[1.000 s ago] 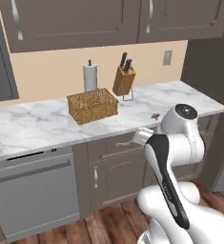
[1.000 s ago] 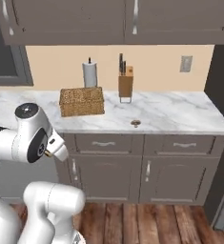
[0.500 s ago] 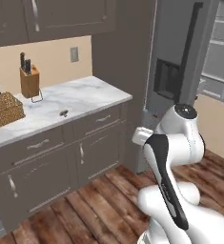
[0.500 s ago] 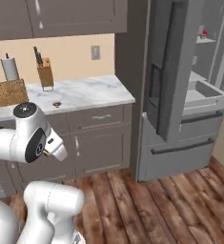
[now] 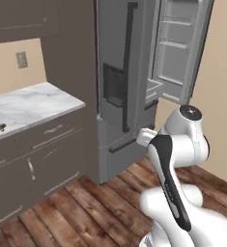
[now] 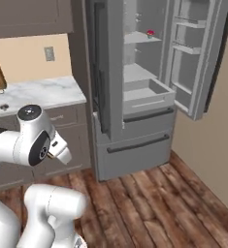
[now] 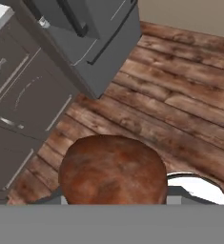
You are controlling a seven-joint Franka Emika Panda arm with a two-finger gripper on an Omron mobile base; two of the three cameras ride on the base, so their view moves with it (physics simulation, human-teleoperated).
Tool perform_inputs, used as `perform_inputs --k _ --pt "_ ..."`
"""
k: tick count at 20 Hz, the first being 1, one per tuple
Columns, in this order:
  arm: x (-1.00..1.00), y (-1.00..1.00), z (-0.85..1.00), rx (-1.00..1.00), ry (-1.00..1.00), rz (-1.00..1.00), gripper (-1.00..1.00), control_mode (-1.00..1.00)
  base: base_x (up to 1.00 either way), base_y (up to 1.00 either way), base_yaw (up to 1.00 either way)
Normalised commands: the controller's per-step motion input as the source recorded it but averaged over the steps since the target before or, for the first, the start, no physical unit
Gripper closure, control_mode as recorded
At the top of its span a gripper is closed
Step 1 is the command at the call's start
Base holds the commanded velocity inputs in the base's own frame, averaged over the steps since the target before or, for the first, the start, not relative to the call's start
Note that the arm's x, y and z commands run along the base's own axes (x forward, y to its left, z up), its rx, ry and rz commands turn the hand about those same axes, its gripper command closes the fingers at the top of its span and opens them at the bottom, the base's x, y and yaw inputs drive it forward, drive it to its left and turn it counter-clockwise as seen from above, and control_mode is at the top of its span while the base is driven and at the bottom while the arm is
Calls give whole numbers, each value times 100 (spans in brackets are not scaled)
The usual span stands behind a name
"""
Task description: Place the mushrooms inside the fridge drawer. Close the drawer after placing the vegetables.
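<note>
A brown mushroom cap (image 7: 112, 172) sits large at the bottom of the hand view, with my gripper (image 7: 114, 198) shut on it; the cap hides the fingertips. My hand (image 5: 146, 137) is tucked close to the arm, above the wooden floor and well short of the fridge. The light-grey fridge drawer (image 6: 149, 97) stands pulled out inside the open right half of the fridge, and its corner (image 5: 152, 88) shows past the partly open left door. A small dark thing (image 6: 4, 106) lies on the marble counter, too small to identify.
The fridge's right door (image 6: 198, 58) is swung wide open; the left door (image 5: 124, 67) is partly open. A pink-topped cupcake (image 6: 150, 33) stands on an upper shelf. Dark cabinets (image 5: 42, 154) run under the counter at left. Wooden floor (image 6: 149, 198) lies open before the fridge.
The whole scene has shifted left as the base turned from the counter toward the fridge, whose open drawer now faces me. The arm keeps the same tucked pose.
</note>
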Motion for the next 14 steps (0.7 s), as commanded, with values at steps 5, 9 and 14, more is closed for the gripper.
perform_inputs --k 5,9,14 --pt "0 0 0 0 0 0 100 100 7 -100 -1" --pt "0 0 0 0 0 0 100 100 46 -100 3" --pt "0 0 0 0 0 0 100 100 88 -100 17"
